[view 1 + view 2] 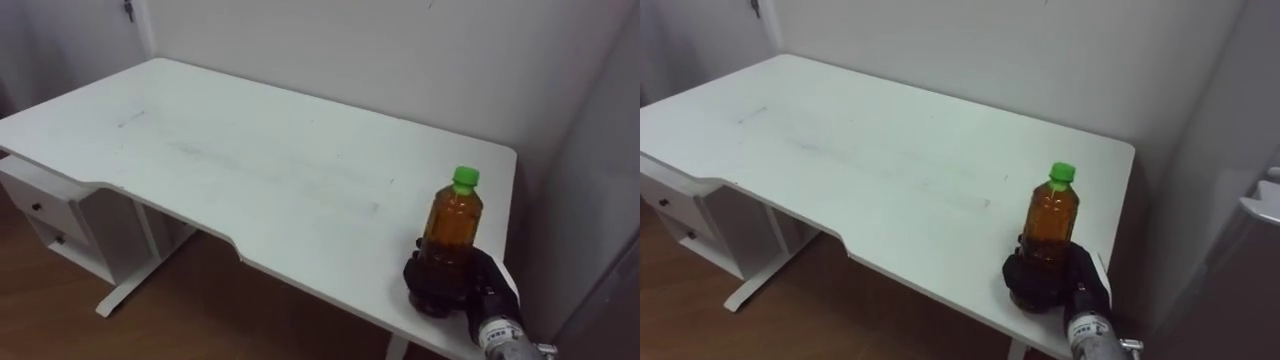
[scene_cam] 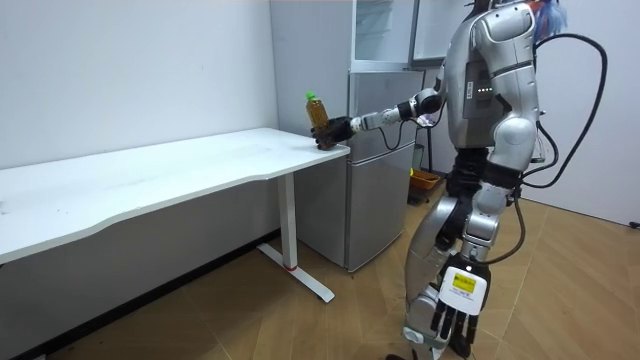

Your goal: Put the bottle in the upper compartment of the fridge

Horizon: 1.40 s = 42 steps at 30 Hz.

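Your right robot hand (image 1: 485,292) is curled round the base of the amber plastic bottle with a green cap (image 1: 452,222). It holds the bottle upright at the lower right of the frame, on the near corner of the white tabletop (image 1: 250,170). That low grip probably keeps it steady for carrying. Two tabletop edges lie just beside it, so lift before swinging. The tall grey fridge (image 2: 375,190) stands right beside that corner. Your left robot hand (image 2: 452,318) hangs relaxed at the bottom of the room view.
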Tool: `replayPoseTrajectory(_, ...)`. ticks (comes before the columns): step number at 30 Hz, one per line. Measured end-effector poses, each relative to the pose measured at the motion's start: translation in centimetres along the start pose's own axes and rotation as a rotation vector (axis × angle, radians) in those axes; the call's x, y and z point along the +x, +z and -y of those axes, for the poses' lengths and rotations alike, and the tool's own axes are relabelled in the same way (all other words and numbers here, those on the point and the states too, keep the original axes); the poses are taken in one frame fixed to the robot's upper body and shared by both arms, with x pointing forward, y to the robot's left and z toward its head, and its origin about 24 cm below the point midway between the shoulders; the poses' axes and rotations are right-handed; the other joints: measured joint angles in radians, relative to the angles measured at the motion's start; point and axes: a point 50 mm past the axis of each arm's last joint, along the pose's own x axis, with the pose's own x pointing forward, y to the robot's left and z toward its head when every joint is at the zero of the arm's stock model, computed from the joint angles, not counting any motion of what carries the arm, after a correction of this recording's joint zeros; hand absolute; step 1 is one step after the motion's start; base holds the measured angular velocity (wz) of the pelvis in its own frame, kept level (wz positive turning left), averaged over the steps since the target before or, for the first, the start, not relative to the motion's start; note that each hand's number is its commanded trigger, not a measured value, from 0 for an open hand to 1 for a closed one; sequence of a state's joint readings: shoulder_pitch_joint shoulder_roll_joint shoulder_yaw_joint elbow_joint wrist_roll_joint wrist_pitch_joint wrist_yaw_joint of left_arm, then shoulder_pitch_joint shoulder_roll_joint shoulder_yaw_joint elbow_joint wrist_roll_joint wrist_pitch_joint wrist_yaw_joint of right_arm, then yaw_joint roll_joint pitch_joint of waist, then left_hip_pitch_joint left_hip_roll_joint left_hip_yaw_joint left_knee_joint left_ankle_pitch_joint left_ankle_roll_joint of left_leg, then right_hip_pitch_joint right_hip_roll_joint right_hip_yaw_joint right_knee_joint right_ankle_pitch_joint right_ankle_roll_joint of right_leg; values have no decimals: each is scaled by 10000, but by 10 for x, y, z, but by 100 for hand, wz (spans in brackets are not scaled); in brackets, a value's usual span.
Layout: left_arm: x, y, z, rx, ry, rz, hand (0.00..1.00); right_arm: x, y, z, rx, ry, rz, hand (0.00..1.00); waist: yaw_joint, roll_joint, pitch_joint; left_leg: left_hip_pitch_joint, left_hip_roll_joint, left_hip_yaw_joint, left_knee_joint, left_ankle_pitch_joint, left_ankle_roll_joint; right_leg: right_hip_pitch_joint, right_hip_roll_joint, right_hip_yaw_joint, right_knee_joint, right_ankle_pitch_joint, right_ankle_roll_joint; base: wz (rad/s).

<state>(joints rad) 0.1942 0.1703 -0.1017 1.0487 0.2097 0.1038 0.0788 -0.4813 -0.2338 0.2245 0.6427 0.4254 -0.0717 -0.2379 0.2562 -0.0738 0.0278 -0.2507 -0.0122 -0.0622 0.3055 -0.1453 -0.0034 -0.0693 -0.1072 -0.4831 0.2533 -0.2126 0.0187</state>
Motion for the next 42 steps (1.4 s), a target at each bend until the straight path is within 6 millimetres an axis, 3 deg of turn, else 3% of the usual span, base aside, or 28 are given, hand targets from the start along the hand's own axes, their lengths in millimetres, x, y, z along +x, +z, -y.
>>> replayPoseTrajectory(15,0,4,-2,-33,132,236,0,-2,-2,-6,-234,440,-157,100,-89,-126,-46,16,2,64,-5,1,3,-46,-16,90,22,-4,-4,0)
replayPoseTrajectory(19,-1,5,-3,-85,296,503,0,-9,16,-13,-55,876,652,100,-232,-137,-55,174,21,233,-66,1,5,28,-36,137,28,0,0,-7)
replayPoseTrajectory(25,-3,-7,-11,-645,671,300,0,-25,51,-7,-178,1298,2285,100,-396,-171,-87,971,62,584,-440,13,28,637,-13,359,-218,59,55,-12)
replayPoseTrajectory(27,-4,-18,-12,-897,731,37,0,-28,59,-9,-80,1449,2638,100,-619,-191,-161,1265,81,624,-569,10,24,915,30,397,-359,102,58,-11)
replayPoseTrajectory(31,-6,-26,-9,-1053,683,-163,0,-34,69,-4,186,1384,3133,100,-885,-236,-218,1555,87,676,-667,17,16,1056,29,447,-367,106,53,-5)
replayPoseTrajectory(32,-7,-28,-9,-1102,696,-235,0,-37,70,-2,298,1377,3224,100,-922,-260,-294,1611,94,710,-682,16,16,1101,35,471,-390,107,52,-6)
replayPoseTrajectory(35,-7,-30,-9,-1163,700,-308,0,-41,73,2,389,1436,3401,100,-1150,-233,-326,1799,98,710,-697,16,16,1387,68,507,-490,145,58,-3)
replayPoseTrajectory(42,-6,-29,-10,-1317,726,-340,0,-43,85,9,194,1719,3888,100,-1418,-10,-317,1941,163,923,-725,16,23,1380,110,823,-494,236,32,-10)
